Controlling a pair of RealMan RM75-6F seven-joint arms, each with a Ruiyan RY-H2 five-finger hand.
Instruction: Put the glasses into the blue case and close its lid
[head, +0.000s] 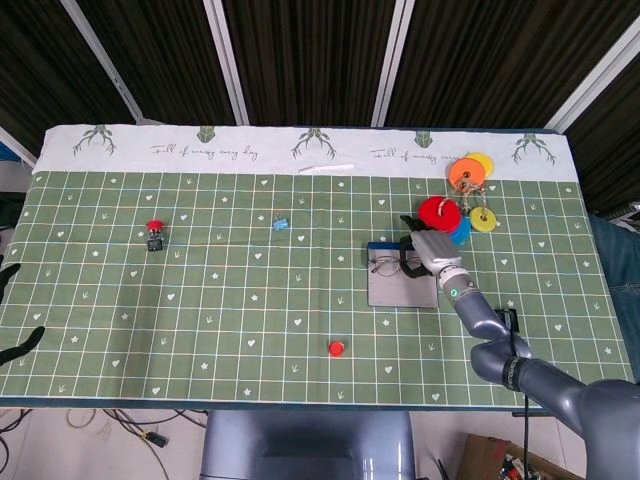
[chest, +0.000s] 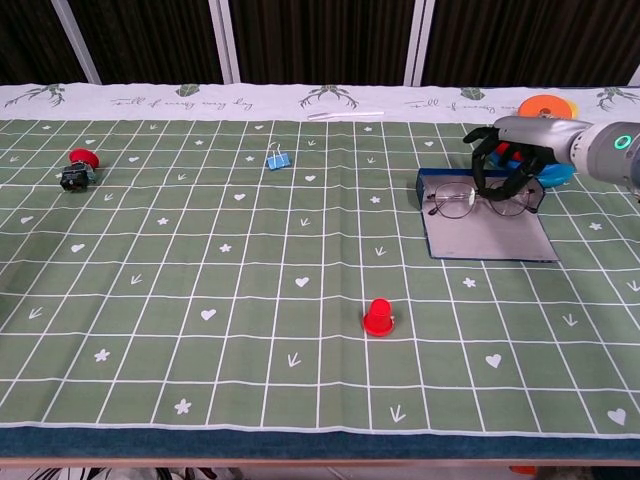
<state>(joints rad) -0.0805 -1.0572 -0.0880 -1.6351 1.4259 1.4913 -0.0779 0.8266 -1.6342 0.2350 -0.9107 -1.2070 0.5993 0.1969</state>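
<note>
Blue case (chest: 487, 232), one glasses (chest: 476, 199)

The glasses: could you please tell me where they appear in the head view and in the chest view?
Head view: the glasses lie right of centre, on the far end of the open blue case, under the right hand.
Chest view: the glasses sit at the right, mid-height, on the same case.
Shared landmark: the small red cap nearer the robot, left of the case.

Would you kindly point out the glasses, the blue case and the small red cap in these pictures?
glasses (chest: 452, 200): chest view, on the left lens.
blue case (chest: 490, 240): chest view, on the bare grey inner panel.
small red cap (chest: 378, 317): chest view, on its body.
</note>
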